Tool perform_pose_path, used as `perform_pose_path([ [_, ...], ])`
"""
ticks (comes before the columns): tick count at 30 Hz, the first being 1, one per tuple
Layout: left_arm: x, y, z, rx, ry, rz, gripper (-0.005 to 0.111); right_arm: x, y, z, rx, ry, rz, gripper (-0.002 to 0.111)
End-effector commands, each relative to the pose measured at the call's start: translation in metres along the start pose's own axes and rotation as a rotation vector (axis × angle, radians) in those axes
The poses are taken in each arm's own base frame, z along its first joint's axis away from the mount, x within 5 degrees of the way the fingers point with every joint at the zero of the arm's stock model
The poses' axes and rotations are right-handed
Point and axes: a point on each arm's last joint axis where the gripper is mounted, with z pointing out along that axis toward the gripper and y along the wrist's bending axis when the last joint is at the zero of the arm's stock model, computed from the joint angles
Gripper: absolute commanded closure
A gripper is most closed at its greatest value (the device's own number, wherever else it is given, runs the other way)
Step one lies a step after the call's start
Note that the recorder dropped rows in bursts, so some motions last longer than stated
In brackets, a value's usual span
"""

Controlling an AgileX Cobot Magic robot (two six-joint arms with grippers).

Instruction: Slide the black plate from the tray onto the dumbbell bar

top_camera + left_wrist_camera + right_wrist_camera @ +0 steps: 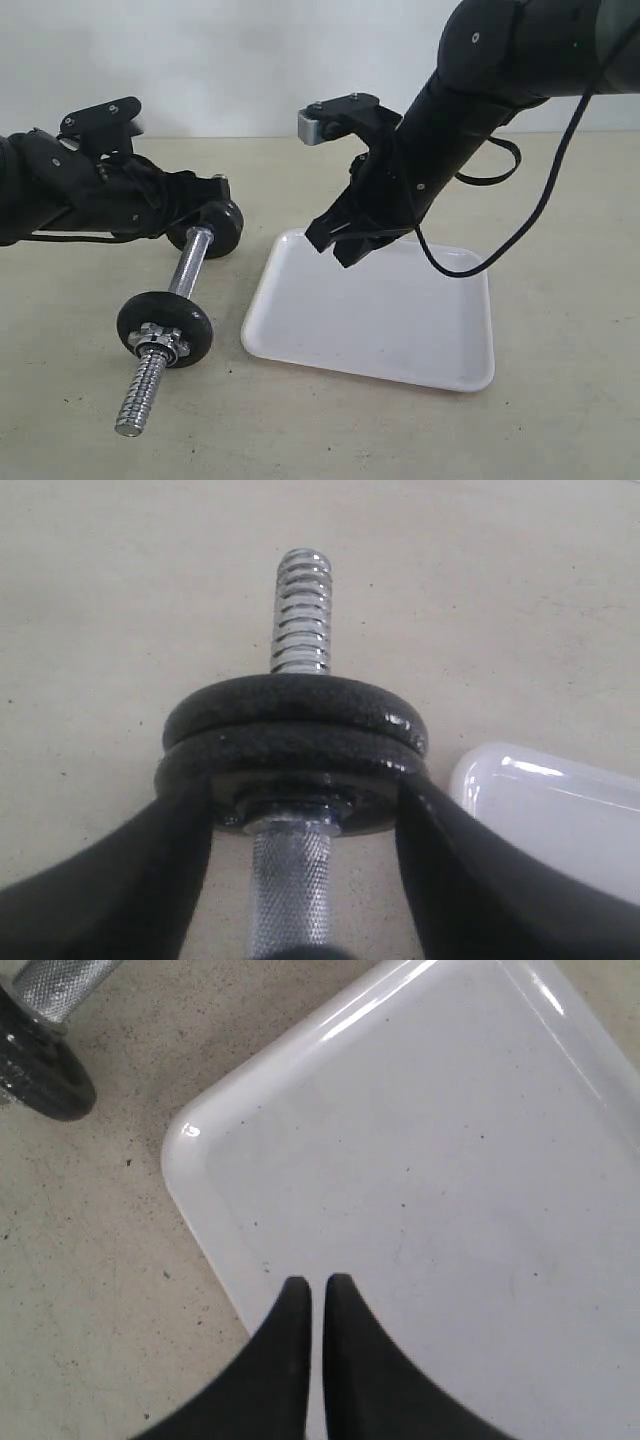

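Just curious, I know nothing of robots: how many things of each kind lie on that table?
Chrome bar: 1
Black discs: 3, two stacked on its far end
Star nut: 1 seen
White tray: 1
Total: 6

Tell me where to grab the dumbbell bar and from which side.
Grip the bare knurled shaft of the dumbbell bar between its black discs, coming from above, jaws straddling it. The discs hold that stretch off the table, so there is likely room to close around it.
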Motion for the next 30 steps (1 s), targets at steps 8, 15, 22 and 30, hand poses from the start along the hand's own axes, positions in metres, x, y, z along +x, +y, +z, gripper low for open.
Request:
perform_pose_path([
  [8,-0.032,-0.011,-0.045,0.062,-0.136,0.123,0.055,-0.007,-0.001,-0.004,0.039,-0.067,-0.049,0.108],
  [15,-0.046,-0.016,-0.074,0.094,-0.207,0.176,0.055,-0.007,-0.001,-0.006,0.039,-0.068,-0.061,0.108],
  [22,-0.038,-0.010,-0.087,0.086,-0.217,0.178,0.055,-0.009,0.005,-0.024,0.048,-0.105,-0.084,0.108],
  [30,-0.035,-0.005,-0.107,0.084,-0.259,0.186,0.056,-0.008,0.011,-0.040,0.046,-0.119,-0.100,0.108],
])
